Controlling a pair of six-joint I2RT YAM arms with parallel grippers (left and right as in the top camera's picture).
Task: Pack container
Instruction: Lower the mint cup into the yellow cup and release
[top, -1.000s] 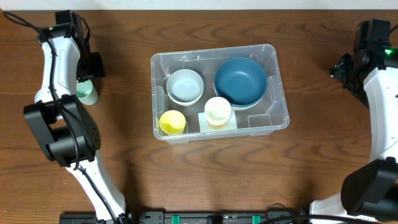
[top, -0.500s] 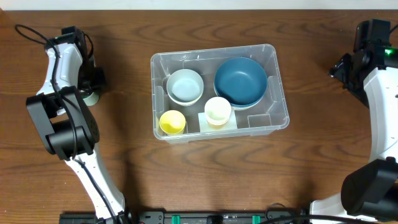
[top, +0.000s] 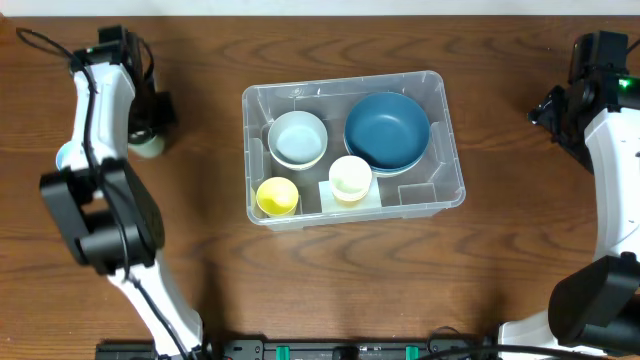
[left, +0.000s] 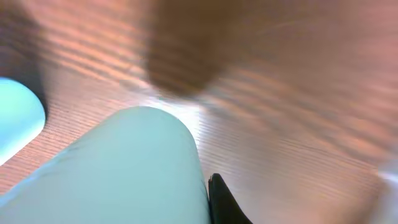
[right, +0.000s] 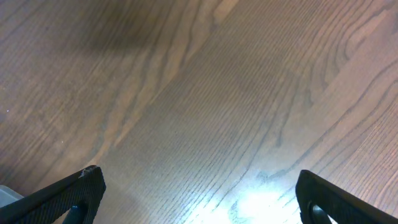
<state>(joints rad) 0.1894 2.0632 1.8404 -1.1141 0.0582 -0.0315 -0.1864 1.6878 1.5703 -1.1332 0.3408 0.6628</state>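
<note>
The container (top: 447, 196) is a large clear bin at the table's centre. It holds a pale blue bowl (top: 297, 139), a dark blue bowl (top: 387, 130), a yellow cup (top: 277, 195) and a cream cup (top: 350, 178). At the far left a mint green cup (top: 150, 146) stands on the table, and my left gripper (top: 149, 132) is shut on it. In the left wrist view the mint green cup (left: 118, 174) fills the lower left, with one black fingertip (left: 222, 200) pressed against its side. My right gripper (right: 199, 194) hangs open over bare wood at the far right.
A pale blue object (top: 66, 155) lies on the table just left of my left arm. The same pale blue object (left: 17, 121) shows at the left edge of the left wrist view. The wooden table (top: 330, 290) runs all round the bin.
My left gripper has closed onto the mint green cup, and the left arm has shifted a little around it. The right arm and the bin's contents have not moved.
</note>
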